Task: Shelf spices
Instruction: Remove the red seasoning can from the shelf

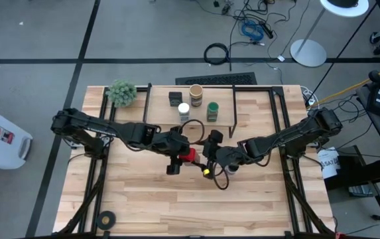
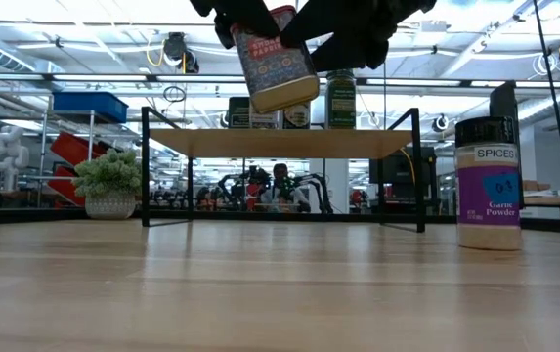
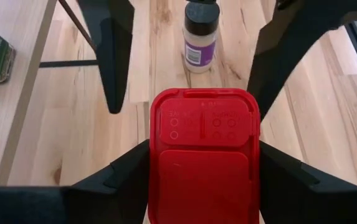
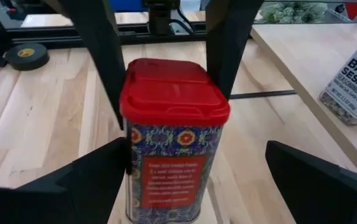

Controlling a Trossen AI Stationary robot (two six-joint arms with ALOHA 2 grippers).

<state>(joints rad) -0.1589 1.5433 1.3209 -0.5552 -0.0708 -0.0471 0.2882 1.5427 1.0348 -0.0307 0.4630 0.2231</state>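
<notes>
On the left, we see the left gripper (image 1: 184,155) clamped on the red tin (image 1: 188,155), lifted above the table before the shelf (image 2: 280,143). On the right, the right gripper (image 4: 197,180) spreads wide around it, untouching. We judge the tin light, stiff and slick: grip its flat sides.

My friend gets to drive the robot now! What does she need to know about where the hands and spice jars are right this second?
Left gripper: shut on the red tin, held tilted in the air in front of the shelf.
Right gripper: open, its fingers on either side of the same tin, not touching it.
Done: four spices stand on the shelf, among them a green-lidded jar and a white-lidded jar.
Left: the red tin still has to go on the shelf. So does the garlic powder jar, which stands on the table.
</notes>
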